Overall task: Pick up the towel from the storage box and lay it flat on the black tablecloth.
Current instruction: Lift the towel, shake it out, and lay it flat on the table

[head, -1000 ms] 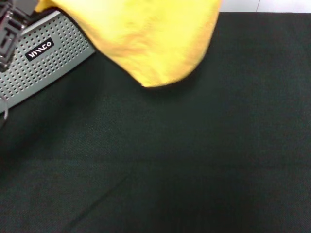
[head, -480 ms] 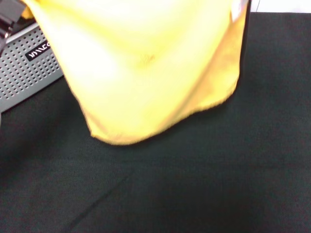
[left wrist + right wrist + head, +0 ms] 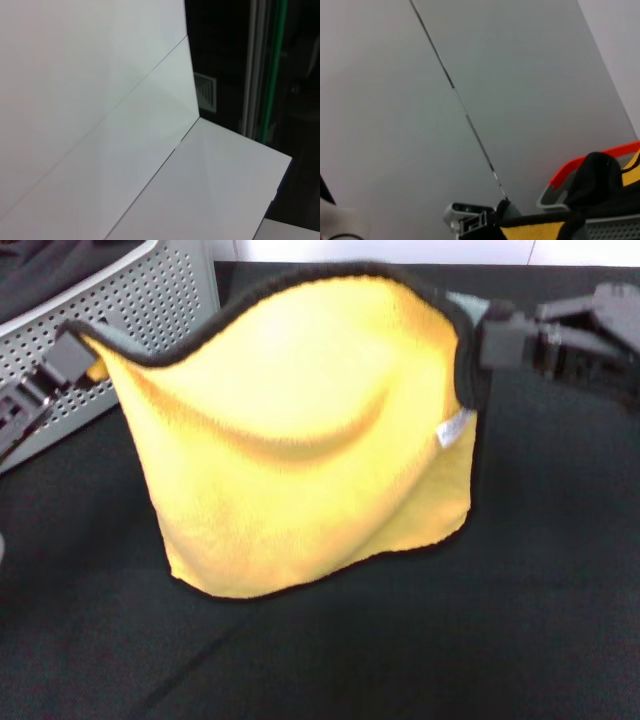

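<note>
The towel point(image 3: 300, 450) hangs spread out with its yellow-orange side toward me, its black trim along the top and a small white label point(image 3: 455, 428) near its right edge. My left gripper point(image 3: 80, 358) is shut on its upper left corner, beside the storage box point(image 3: 150, 300). My right gripper point(image 3: 480, 345) is shut on the upper right corner. The towel's lower edge hangs low over the black tablecloth point(image 3: 450, 640); I cannot tell whether it touches. In the right wrist view a strip of the towel point(image 3: 540, 233) shows, with the left gripper point(image 3: 470, 220) beyond it.
The light grey perforated storage box stands at the back left on the tablecloth, with something dark inside it. A white wall point(image 3: 400, 250) runs behind the table. The left wrist view shows only white panels point(image 3: 100, 125) and a dark gap.
The towel has come down and away from the head camera and is now stretched wide between both grippers. Its top edge, label and my right gripper have come into view.
</note>
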You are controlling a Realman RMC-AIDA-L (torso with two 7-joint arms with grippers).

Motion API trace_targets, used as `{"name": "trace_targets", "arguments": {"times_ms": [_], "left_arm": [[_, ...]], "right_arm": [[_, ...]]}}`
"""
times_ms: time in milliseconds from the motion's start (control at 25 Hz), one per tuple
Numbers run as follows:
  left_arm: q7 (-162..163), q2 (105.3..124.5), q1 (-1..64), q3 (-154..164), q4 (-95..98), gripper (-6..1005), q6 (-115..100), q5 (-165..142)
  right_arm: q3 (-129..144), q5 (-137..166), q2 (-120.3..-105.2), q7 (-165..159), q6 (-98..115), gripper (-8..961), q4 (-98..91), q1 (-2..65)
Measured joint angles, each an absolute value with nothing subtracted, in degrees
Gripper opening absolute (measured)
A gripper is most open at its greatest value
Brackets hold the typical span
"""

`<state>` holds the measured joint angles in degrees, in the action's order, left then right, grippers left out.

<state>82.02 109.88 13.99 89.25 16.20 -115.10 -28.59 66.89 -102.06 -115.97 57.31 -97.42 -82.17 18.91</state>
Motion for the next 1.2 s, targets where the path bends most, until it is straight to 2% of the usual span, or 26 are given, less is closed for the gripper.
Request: {"name": "trace_targets", "arguments": {"times_ms": [280, 520, 920, 1080, 1200], "left_arm": [[84.18, 108.63, 10.4, 89.23, 18.0, 25, -116.17, -32.36], [86.03, 107.93, 4.79, 89.32, 24.69, 25, -116.34, -35.57], [91.92, 107.15, -2.85, 86.48, 34.15, 26, -116.64, -37.93], [92.37, 107.31, -1.43, 86.12, 32.45, 26, -116.51, -41.34], [92.4, 107.47, 3.22, 85.7, 27.68, 26, -116.29, -45.23]], "right_arm": [[73.52, -104.75, -115.83, 57.56, -96.93, 51, -90.05, 9.87], [76.22, -107.12, -115.59, 60.42, -98.89, 52, -93.97, 2.32], [78.33, -110.63, -115.48, 62.77, -101.86, 54, -92.52, -3.35], [79.0, -110.5, -115.46, 65.52, -102.22, 54, -85.96, -3.69], [79.04, -110.12, -115.38, 67.84, -101.38, 55, -75.11, -1.33]]}}
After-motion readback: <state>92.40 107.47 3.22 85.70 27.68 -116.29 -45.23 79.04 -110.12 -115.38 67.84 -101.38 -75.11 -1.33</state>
